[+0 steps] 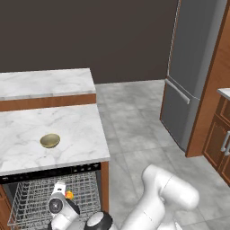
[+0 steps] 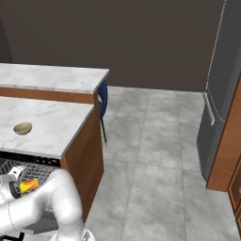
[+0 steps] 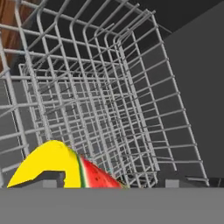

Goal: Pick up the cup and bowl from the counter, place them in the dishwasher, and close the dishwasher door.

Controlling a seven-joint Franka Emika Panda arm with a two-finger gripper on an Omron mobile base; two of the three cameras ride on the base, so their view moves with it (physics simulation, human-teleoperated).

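Inside wire rack [image 3: 109, 109], yellow cup [image 3: 57, 166], no readable writing

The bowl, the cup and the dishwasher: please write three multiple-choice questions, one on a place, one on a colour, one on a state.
1. Where is the bowl?
A. on the counter
B. in the wire rack
C. on the floor

2. What colours does the cup show in the hand view?
A. blue and white
B. yellow and red
C. all black

3. How is the dishwasher?
A. shut
B. open, wire rack pulled out
C. open, without a rack

Answers:
1 A, it sits on the marble top.
2 B, a yellow body with a red patch.
3 B, the rack extends below the black control strip.
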